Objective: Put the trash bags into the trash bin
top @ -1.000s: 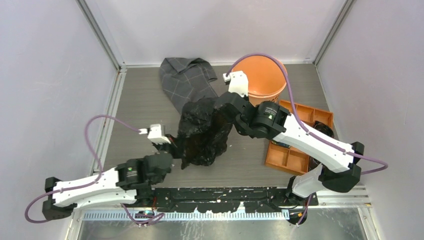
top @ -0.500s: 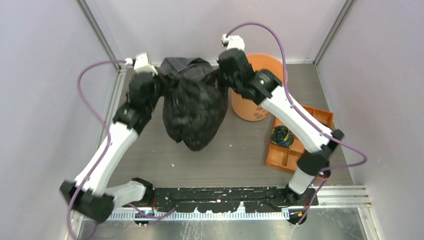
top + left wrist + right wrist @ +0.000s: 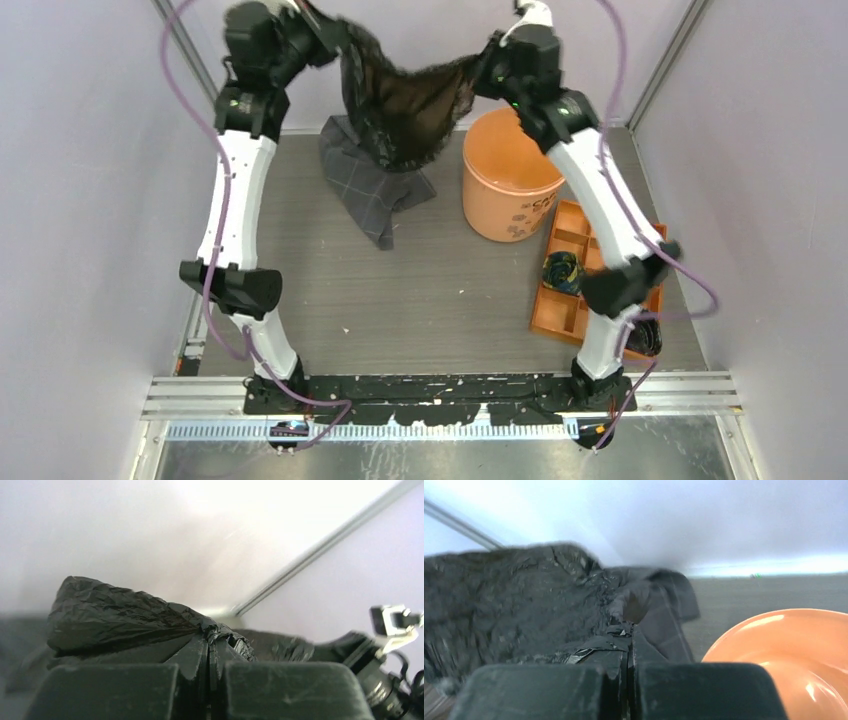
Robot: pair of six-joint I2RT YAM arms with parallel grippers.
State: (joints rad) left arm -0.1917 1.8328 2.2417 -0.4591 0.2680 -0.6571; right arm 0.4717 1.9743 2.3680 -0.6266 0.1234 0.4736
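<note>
Left gripper point(image 3: 325, 32): raised high at the far left, jaws clenched on one edge of the bag point(image 3: 405, 105).
Bag: hangs stretched between both grippers, sagging in the middle, above the cloth point(image 3: 372, 185) and left of the bin point(image 3: 510, 185); not yet over it.
Cloth: grey checked, rumpled on the table point(image 3: 420, 300) under the bag.
Right gripper point(image 3: 487, 72): raised just behind the bin's far rim, jaws clamped on the bag's other edge.
Bin: upright, mouth unobstructed, just left of the tray point(image 3: 570, 320).
Step in hand: lifting the bag up and toward the back wall; judged best to move both arms rightward together, keep the film taut, and centre the sag over the mouth before lowering.
Edges: back wall close behind both grippers.
Open room: bare table near side; the bag's low point looks likely to snag the bin's near rim.
</note>
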